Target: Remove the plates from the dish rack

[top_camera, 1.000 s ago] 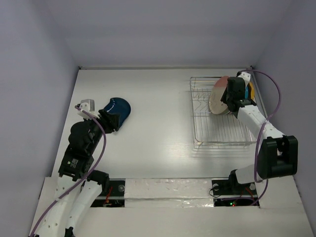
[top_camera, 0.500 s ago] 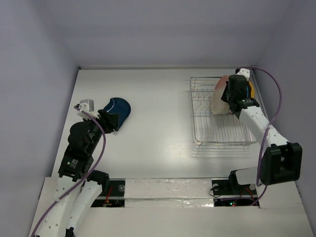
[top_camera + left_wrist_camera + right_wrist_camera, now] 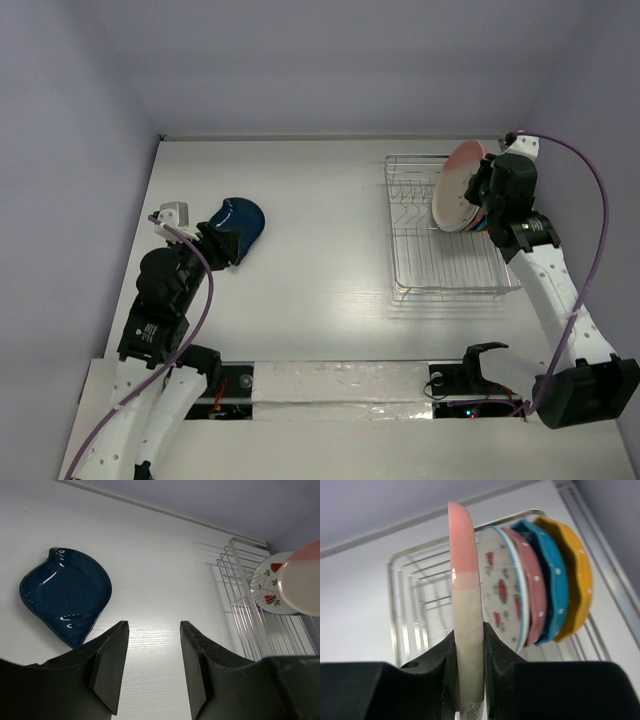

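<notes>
My right gripper (image 3: 470, 670) is shut on the rim of a pink-and-cream plate (image 3: 462, 580) and holds it on edge above the dish rack (image 3: 405, 610). In the top view the plate (image 3: 455, 187) hangs over the rack's (image 3: 440, 290) far right part. Behind it, upright in the rack, stand the white plate with red wedges (image 3: 501, 595), the pink scalloped plate (image 3: 530, 590), the bright blue plate (image 3: 552, 590) and the yellow-orange plate (image 3: 575, 580). The dark blue plate (image 3: 240, 218) lies flat on the table at the left. My left gripper (image 3: 152, 630) is open and empty just near of it.
The side walls stand close to the table's left and right edges; the rack sits against the right wall. The near half of the rack holds no plates. White tabletop (image 3: 320, 230) lies between the dark blue plate and the rack.
My right gripper has lifted the pink-and-cream plate up, away from the other plates in the rack. The left arm and the dark blue plate have not moved.
</notes>
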`<action>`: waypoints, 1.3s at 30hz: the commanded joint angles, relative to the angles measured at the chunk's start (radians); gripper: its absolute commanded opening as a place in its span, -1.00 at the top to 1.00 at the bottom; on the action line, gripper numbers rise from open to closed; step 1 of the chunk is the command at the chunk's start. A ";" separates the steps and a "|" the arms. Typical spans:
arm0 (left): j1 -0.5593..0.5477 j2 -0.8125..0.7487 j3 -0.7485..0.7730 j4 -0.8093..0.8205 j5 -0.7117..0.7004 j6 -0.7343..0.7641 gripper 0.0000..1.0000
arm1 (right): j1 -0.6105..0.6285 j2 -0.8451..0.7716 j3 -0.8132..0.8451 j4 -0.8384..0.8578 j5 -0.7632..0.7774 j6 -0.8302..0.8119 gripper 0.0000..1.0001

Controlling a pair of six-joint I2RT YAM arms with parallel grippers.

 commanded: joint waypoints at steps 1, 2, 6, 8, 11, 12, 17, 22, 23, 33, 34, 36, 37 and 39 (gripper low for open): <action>0.007 -0.010 -0.010 0.053 0.008 0.011 0.15 | 0.013 -0.106 0.087 0.145 -0.110 0.062 1.00; 0.007 -0.009 -0.010 0.053 0.010 0.012 0.15 | 0.034 -0.118 0.087 0.148 -0.133 0.077 1.00; 0.016 -0.004 -0.008 0.054 0.013 0.012 0.15 | 0.143 -0.140 0.113 0.178 -0.163 0.106 1.00; 0.016 -0.006 -0.010 0.056 0.014 0.011 0.15 | 0.186 -0.117 0.104 0.250 -0.228 0.158 1.00; 0.016 -0.012 -0.010 0.054 0.011 0.011 0.15 | 0.268 -0.049 0.082 0.373 -0.299 0.242 1.00; 0.016 -0.012 -0.010 0.056 0.011 0.011 0.15 | 0.289 0.010 0.084 0.404 -0.299 0.258 1.00; 0.016 -0.013 -0.010 0.056 0.013 0.011 0.15 | 0.406 0.208 0.134 0.531 -0.327 0.339 1.00; 0.016 -0.012 -0.011 0.056 0.018 0.012 0.15 | 0.447 0.402 0.241 0.551 -0.313 0.361 1.00; 0.016 -0.009 -0.011 0.057 0.019 0.011 0.15 | 0.447 0.457 0.255 0.553 -0.263 0.364 1.00; 0.016 0.007 -0.011 0.059 0.021 0.011 0.16 | 0.456 0.744 0.370 0.537 -0.235 0.421 1.00; 0.026 0.010 -0.011 0.057 0.021 0.011 0.16 | 0.456 0.759 0.372 0.534 -0.227 0.424 1.00; 0.026 0.007 -0.011 0.059 0.019 0.009 0.16 | 0.456 0.790 0.383 0.527 -0.210 0.439 1.00; 0.026 0.004 -0.011 0.059 0.019 0.009 0.16 | 0.456 0.814 0.383 0.522 -0.207 0.445 1.00; 0.026 -0.001 -0.013 0.061 0.018 0.009 0.16 | 0.456 0.833 0.369 0.522 -0.195 0.461 0.91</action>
